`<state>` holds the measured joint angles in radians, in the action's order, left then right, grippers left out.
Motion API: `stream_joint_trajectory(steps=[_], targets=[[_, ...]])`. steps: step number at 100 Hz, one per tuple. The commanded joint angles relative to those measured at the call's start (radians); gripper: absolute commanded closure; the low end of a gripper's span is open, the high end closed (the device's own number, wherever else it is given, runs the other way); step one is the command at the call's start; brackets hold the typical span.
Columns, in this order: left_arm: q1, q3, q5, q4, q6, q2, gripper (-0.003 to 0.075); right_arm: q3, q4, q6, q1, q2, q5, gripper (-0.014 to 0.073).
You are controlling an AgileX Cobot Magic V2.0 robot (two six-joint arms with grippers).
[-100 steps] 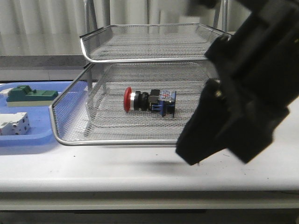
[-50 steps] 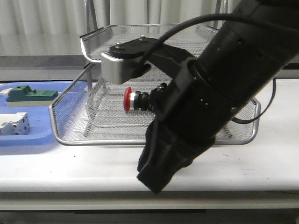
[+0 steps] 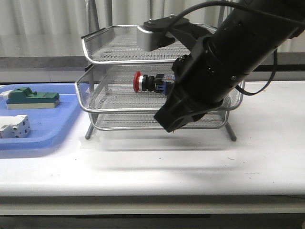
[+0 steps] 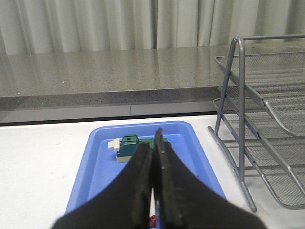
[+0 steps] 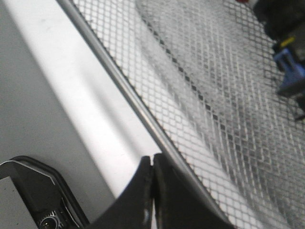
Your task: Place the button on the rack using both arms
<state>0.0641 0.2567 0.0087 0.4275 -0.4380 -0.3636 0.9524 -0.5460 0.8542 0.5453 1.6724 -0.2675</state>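
Observation:
The button [image 3: 149, 82] lies on its side on the middle tier of the silver wire rack [image 3: 119, 52], red head to the left. In the right wrist view its black body, blue block [image 5: 289, 67] and a bit of its red head show through the mesh. My right gripper [image 3: 169, 125] [image 5: 152, 160] is shut and empty, its tips just below and in front of the tier's front rim [image 5: 110, 71]. My left gripper [image 4: 153, 143] is shut with nothing in it, held level short of the blue tray [image 4: 100, 162]; it is out of the front view.
The blue tray [image 3: 47, 136] left of the rack holds a green-and-beige block [image 3: 33, 98] [image 4: 128, 148] and a white block [image 3: 14, 126]. The rack's frame post [image 4: 240, 119] stands right of the tray. The right arm hides the rack's right half.
The middle tier, pulled out toward me a second ago, has slid back into the rack with the button on it. My right arm swung left and forward across the rack's front.

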Motion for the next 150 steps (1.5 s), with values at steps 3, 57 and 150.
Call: stream_joint_trajectory(steps=[3,57,150], targets=[[-0.002,0.028,-0.074,0.008,0.008,-0.007,0.0740,0.071,0.006,0.010,-0.038,-0.001,0.049,0.0661],[-0.002,0.028,-0.074,0.008,0.008,-0.007,0.0740,0.095,0.008,-0.090,-0.078,-0.108,-0.211,0.0654],[-0.002,0.028,-0.074,0.008,0.008,-0.007,0.0740,-0.103,0.401,-0.665,-0.391,-0.845,-0.484,0.0654]])
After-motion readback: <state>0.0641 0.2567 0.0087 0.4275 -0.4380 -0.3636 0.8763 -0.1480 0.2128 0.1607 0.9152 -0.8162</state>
